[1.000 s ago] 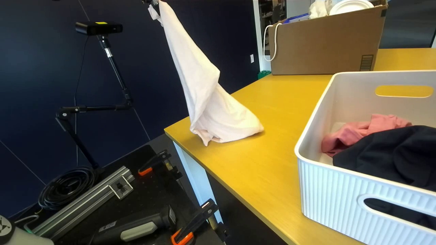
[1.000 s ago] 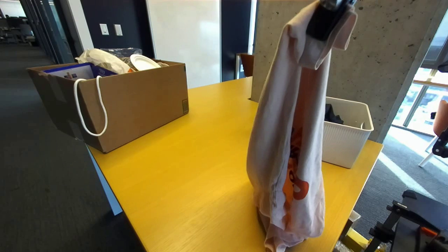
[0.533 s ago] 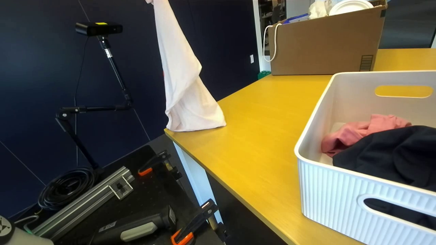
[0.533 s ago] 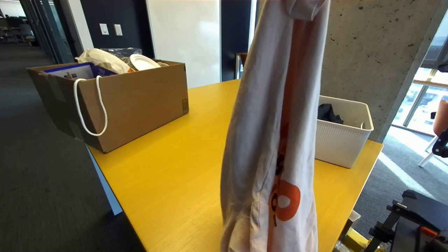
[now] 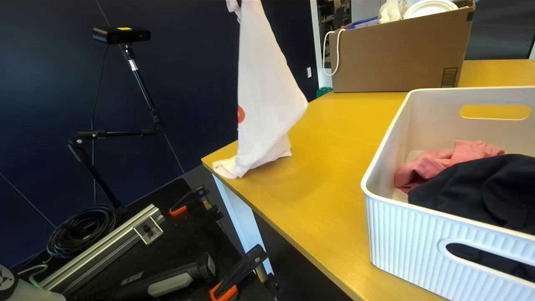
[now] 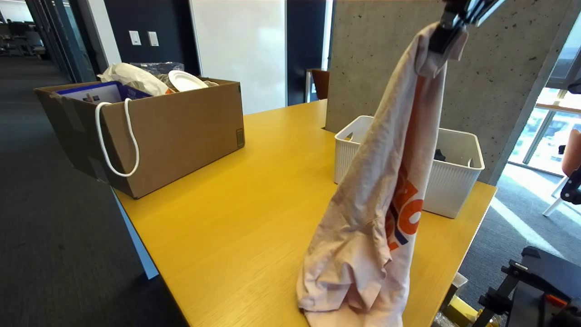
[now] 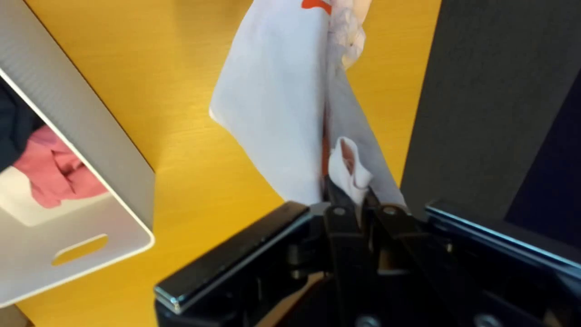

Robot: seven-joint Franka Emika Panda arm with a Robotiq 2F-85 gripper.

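Note:
My gripper [image 6: 444, 42] is shut on the top of a pale pink-white garment [image 6: 358, 227] with an orange and dark print. The garment hangs down from the fingers, and its lower end rests folded on the yellow table [image 5: 334, 150]. In an exterior view the garment [image 5: 267, 83] meets the table near its corner, and the gripper is almost wholly cut off by the top edge. In the wrist view a pinched fold stands between the fingertips [image 7: 354, 200], and the garment [image 7: 277, 100] spreads out beyond them over the table.
A white ribbed basket [image 5: 418, 238] holds a pink cloth [image 5: 451, 161] and a dark cloth [image 5: 472, 192]. The basket [image 7: 122, 150] also shows in the wrist view. A filled cardboard box [image 6: 181, 141] stands on the table. A concrete pillar [image 6: 499, 68] rises behind the basket. Clamps [image 5: 242, 271] grip a black platform.
The gripper rose out of view with the garment half a second ago, then came back down and shifted toward the basket. The garment swung along, and its lower end now lies folded on the table.

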